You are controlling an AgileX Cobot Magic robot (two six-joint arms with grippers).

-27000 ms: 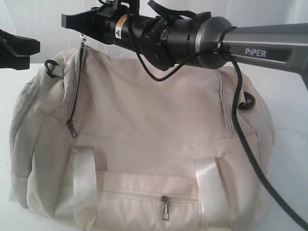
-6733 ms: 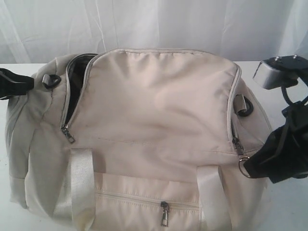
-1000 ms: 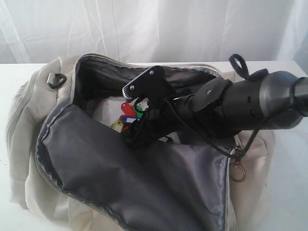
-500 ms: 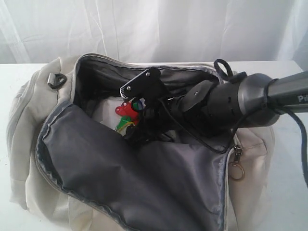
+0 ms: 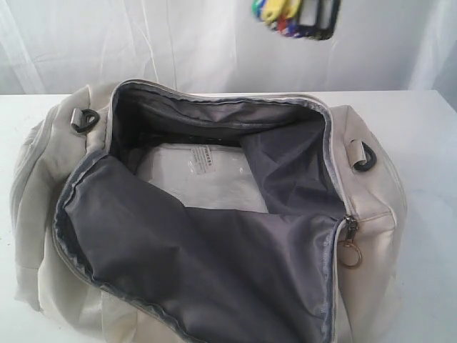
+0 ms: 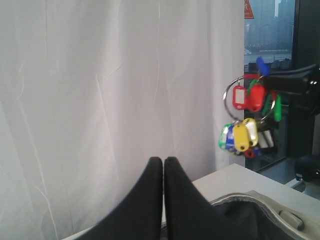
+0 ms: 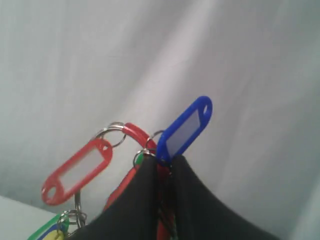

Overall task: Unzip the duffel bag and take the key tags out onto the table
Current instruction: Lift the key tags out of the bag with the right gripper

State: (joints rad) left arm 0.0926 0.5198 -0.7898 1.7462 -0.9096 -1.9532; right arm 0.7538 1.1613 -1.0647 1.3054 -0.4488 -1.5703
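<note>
Clearly your right tool (image 7: 166, 161) clasped the key tags (image 5: 289, 13) above the duffel bag (image 5: 214, 271); lowering them to the tabletop (image 5: 428, 128) remained.

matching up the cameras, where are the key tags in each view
Exterior view: key tags at the top edge, above the open duffel bag.
Left wrist view: key tags hanging past the white curtain.
Right wrist view: key tags pinched in the right gripper.
Shared landmark: the white curtain.

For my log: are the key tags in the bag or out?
Out. The tags hang in the air above the open bag, gripped by the right claw, not yet on the table.
</note>
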